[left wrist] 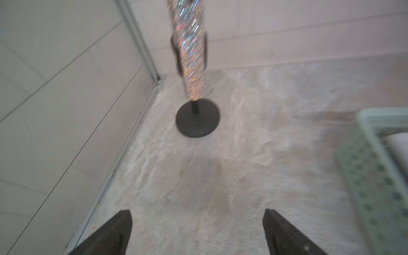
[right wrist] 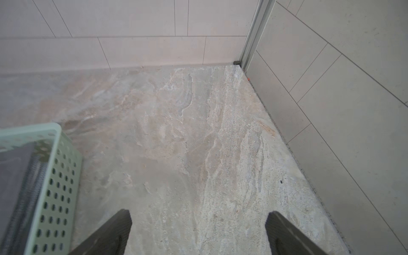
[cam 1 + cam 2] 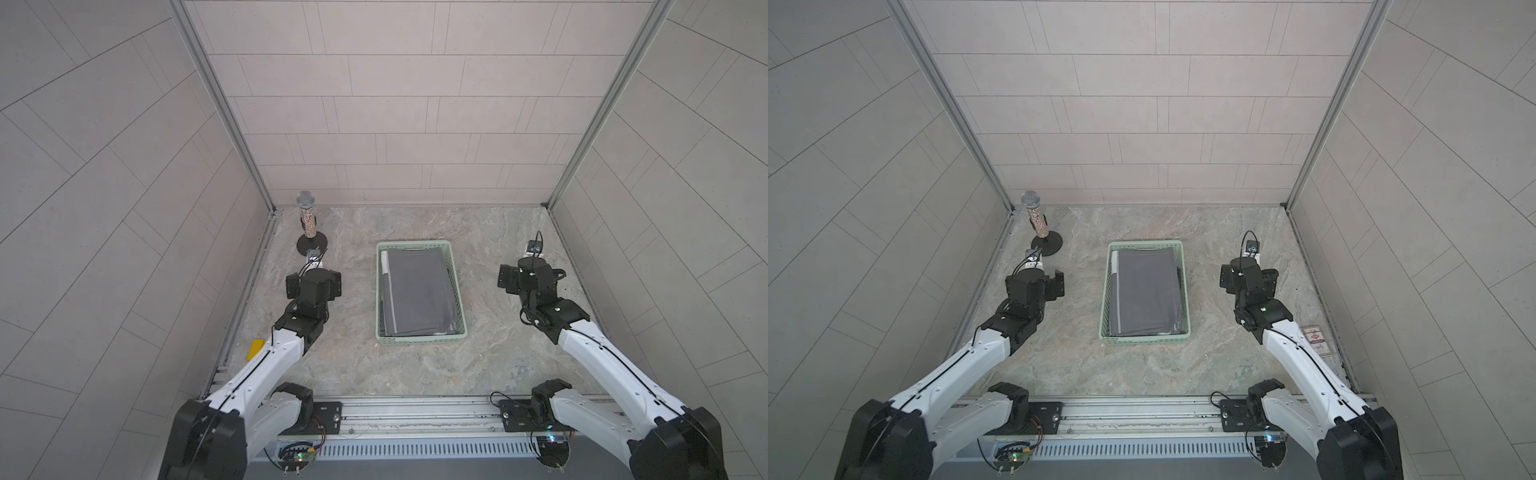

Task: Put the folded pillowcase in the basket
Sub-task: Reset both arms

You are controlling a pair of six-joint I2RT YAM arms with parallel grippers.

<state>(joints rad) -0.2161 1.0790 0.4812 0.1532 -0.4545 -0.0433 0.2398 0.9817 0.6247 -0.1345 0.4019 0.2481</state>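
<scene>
The mint-green basket (image 3: 419, 340) (image 3: 1144, 337) stands in the middle of the marble table. The folded grey pillowcase (image 3: 417, 293) (image 3: 1146, 291) lies flat inside it and fills most of the floor. My left gripper (image 3: 313, 286) (image 3: 1036, 286) hangs left of the basket, apart from it. In the blurred left wrist view the left gripper (image 1: 197, 223) is open over bare table, with the basket's wall (image 1: 375, 176) off to one side. My right gripper (image 3: 525, 280) (image 3: 1248, 280) is right of the basket. The right gripper (image 2: 198, 223) is open and empty, beside the basket corner (image 2: 55, 187) and the pillowcase (image 2: 13, 176).
A glittery microphone (image 3: 306, 216) stands on a round black base (image 1: 197, 120) at the back left, just beyond my left gripper. A yellow object (image 3: 254, 348) lies at the left table edge, and a printed card (image 3: 1318, 338) near the right edge. Tiled walls enclose three sides.
</scene>
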